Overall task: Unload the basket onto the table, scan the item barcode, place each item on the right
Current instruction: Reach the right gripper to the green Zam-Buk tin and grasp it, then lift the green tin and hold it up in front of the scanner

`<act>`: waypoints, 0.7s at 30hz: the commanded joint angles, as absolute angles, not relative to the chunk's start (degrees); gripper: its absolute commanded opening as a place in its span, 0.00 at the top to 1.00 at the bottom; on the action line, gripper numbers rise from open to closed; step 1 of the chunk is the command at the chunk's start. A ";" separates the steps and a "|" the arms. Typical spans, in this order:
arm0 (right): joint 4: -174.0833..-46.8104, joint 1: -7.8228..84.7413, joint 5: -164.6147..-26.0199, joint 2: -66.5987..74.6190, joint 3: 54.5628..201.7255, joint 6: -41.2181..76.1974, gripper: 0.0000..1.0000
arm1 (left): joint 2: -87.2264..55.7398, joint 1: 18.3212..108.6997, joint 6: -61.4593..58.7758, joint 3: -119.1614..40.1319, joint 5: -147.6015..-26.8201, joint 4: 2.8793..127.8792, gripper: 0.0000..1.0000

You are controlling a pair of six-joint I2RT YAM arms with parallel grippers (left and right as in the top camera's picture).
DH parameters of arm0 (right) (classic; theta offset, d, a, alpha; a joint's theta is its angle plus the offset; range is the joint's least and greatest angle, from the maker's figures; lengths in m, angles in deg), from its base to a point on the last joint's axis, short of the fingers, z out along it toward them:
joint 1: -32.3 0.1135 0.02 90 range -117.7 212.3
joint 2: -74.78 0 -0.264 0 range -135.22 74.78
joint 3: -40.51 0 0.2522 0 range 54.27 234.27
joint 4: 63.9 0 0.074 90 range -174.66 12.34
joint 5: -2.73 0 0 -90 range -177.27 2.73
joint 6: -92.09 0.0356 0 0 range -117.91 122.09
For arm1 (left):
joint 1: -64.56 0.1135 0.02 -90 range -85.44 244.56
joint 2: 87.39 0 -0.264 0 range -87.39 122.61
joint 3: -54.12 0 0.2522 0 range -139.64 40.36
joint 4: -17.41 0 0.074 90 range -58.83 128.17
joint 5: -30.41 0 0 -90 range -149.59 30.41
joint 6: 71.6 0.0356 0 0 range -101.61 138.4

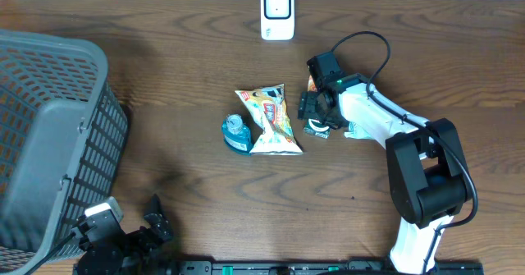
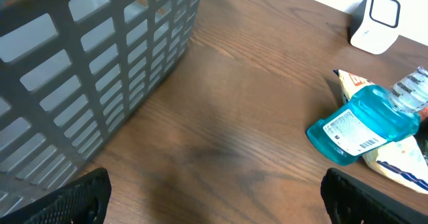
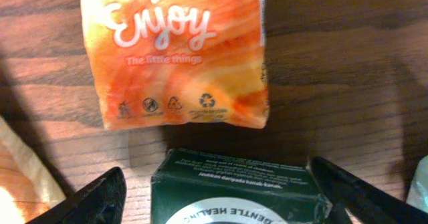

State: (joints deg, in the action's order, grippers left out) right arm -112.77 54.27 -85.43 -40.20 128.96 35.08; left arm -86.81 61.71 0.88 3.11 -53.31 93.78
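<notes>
Right gripper [image 3: 217, 169] sits low over the dark green box [image 3: 234, 187], jaws apart, one finger on each side of it. No firm clamp shows yet; the right-hand finger looks very near the box edge. I take the green box as the item to scan. It lies right of centre in the overhead view, and at bottom centre in the right wrist view.

Risks, working outward from the box:
- Uneven contact: if one finger meets the box first, the box may twist or slide on the table [image 1: 189, 53] rather than get pinched.
- No barcode is visible on the faces shown, only small print and a round label. Even a good grasp might present the wrong face to the scanner.
- The orange packet [image 3: 180, 50] lies just above the box in the wrist view, very close or touching; I can't tell which. A lift could drag or flip it.
- The snack bag [image 1: 269, 119] and the blue bottle [image 1: 236, 134] lie just left of the box. A leftward swing could knock them.
- The scanner [image 1: 277, 12] stands at top centre, well apart from the box. That is a long carry, so a shallow pinch could let the box drop.

Left gripper [image 1: 139, 230] is parked at the lower left beside the basket [image 1: 49, 78], jaws wide and empty. It poses no risk as it stands.
</notes>
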 commanded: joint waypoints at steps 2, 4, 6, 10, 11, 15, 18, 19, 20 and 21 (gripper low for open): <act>-114.92 54.49 -86.83 -43.19 128.50 33.90 0.37 | -87.16 61.47 1.79 2.76 -53.59 93.69 0.01; -116.97 54.47 -87.04 -43.19 128.50 33.93 0.45 | -87.16 61.47 1.79 2.76 -53.59 93.69 0.01; -118.68 54.40 -87.98 -42.95 128.55 33.42 0.47 | -87.16 61.47 1.79 2.76 -53.59 93.69 0.01; -123.88 54.01 -90.04 -42.34 130.76 31.04 0.55 | -87.16 61.47 1.79 2.76 -53.62 93.69 0.01; -125.19 53.94 -90.48 -42.05 131.52 30.58 0.56 | -87.16 61.47 1.79 2.76 -53.59 93.69 0.01; -134.17 53.64 -93.75 -40.28 137.53 27.06 0.56 | -87.16 61.47 1.79 2.76 -53.59 93.69 0.01; -145.34 53.62 -93.99 -39.30 143.48 25.49 0.56 | -87.16 61.47 1.79 2.76 -53.62 93.69 0.01; -147.57 53.62 -94.17 -39.19 144.50 24.64 0.56 | -87.16 61.47 1.79 2.76 -53.59 93.69 0.01; -150.59 53.62 -94.52 -39.17 145.77 23.15 0.56 | -87.16 61.47 1.79 2.76 -53.59 93.69 0.01; -153.04 53.62 -95.00 -39.17 146.65 21.71 0.58 | -87.16 61.47 1.79 2.76 -53.62 93.69 0.01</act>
State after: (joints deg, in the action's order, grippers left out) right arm -149.17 53.81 -93.12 -40.57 143.59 26.56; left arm -86.81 61.71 0.88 3.11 -53.29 93.78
